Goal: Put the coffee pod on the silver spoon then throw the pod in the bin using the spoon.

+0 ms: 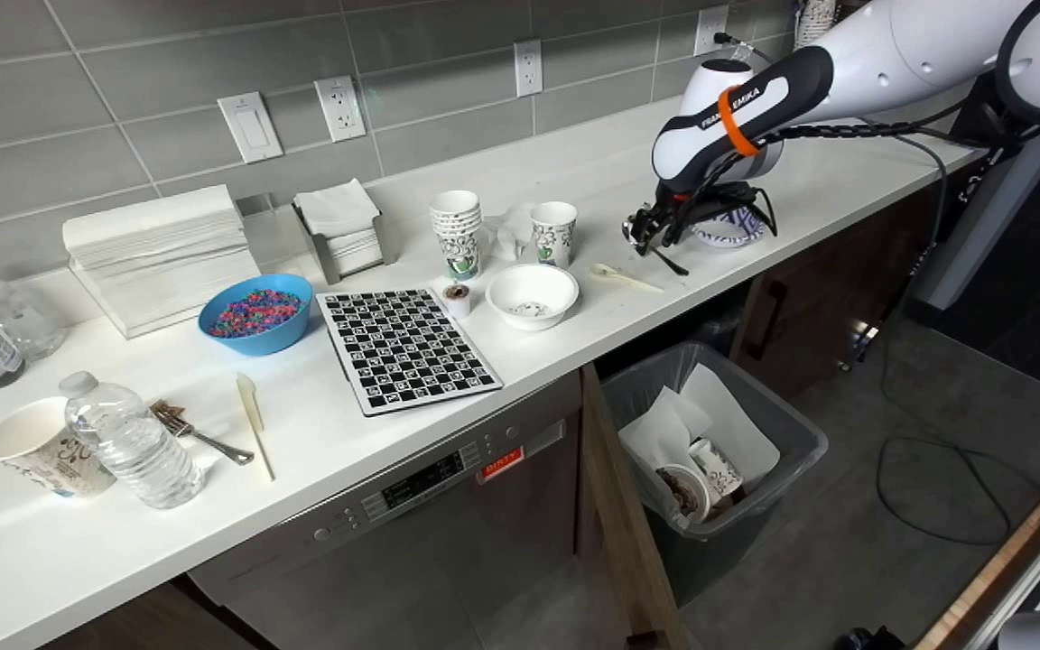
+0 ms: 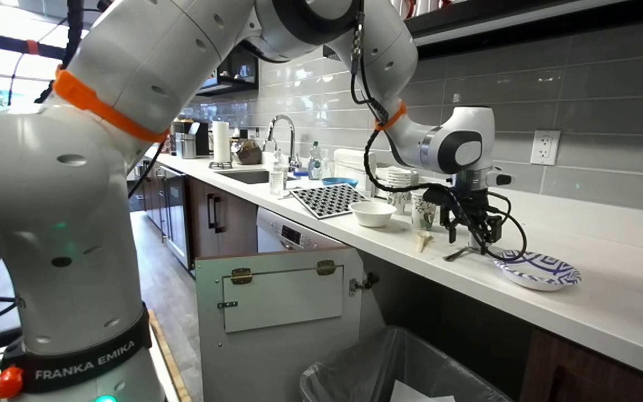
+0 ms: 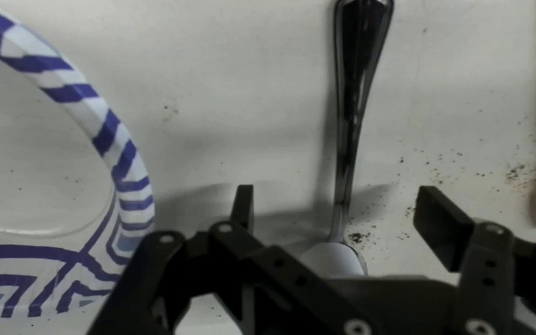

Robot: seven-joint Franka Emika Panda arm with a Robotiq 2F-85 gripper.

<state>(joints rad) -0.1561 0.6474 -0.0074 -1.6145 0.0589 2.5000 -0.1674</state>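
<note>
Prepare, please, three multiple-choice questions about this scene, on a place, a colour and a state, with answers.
1. Where is the pod?
A) on the spoon
B) between the board and the white bowl
C) in the white bowl

2. Which colour is the DIRTY sign?
A) blue
B) green
C) red

3. How is the gripper?
A) open
B) shut on the spoon
C) shut on the pod

1 B: an exterior view shows it there.
2 C: an exterior view shows red.
3 A: the wrist view shows its fingers apart.

Desk [image 1: 312, 424] carried silver spoon [image 3: 349, 116] near blue-patterned bowl [image 3: 133, 181]; coffee pod [image 1: 458, 302] between checkered board [image 1: 407, 348] and white bowl [image 1: 506, 291]; stacked cups [image 1: 458, 236]; water bottle [image 1: 136, 442].
</note>
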